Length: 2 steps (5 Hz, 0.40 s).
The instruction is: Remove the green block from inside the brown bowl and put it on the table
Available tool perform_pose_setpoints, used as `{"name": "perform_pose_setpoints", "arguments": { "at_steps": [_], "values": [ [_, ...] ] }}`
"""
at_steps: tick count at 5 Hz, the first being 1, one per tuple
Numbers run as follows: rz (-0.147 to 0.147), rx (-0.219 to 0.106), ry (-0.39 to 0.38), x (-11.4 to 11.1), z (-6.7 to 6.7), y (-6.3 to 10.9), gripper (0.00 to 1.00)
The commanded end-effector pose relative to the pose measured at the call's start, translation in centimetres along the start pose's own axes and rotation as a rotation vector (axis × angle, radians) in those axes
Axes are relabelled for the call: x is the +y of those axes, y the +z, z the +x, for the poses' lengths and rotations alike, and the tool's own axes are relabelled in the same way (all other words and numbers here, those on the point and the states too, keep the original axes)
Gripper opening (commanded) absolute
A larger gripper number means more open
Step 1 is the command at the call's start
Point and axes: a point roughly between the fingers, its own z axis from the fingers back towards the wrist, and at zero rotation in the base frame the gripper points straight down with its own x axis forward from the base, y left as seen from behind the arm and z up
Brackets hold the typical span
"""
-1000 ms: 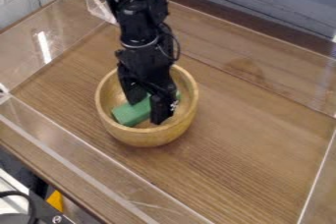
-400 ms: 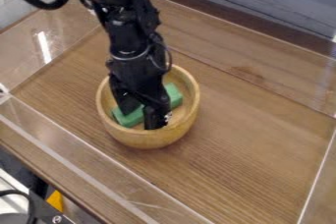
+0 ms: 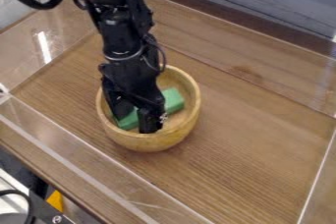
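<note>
Gripper spread wide over the green block in the bowl

You have the brown bowl (image 3: 184,133) sitting on the wood-grain table (image 3: 243,130), with bare tabletop to its right in the view and more beyond it toward the far side. A pale wall (image 3: 269,7) runs along the table's far edge, and a clear edge strip crosses the lower left, near the bowl. The bowl's rim stands close around your fingers, so sideways room inside it is tight.

Your black gripper (image 3: 136,120) points down into the bowl, its jaws wide apart. The fingers reach down to the block's level; you can't tell from this angle whether they touch it, and no grip on it shows.

Inside the bowl lies the green block (image 3: 174,100), partly hidden behind the gripper. It lies slantwise, one end showing at the right of the fingers and the other at their left.
</note>
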Motion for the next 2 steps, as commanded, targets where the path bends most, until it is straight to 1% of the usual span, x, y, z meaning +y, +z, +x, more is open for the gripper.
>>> {"name": "perform_pose_setpoints", "arguments": {
  "at_steps": [1,2],
  "values": [
    [0.011,-0.027,0.034,-0.27,0.8,1.15,1.0],
    [0.011,-0.03,0.058,-0.93,1.23,1.73,1.0]
  ]
}}
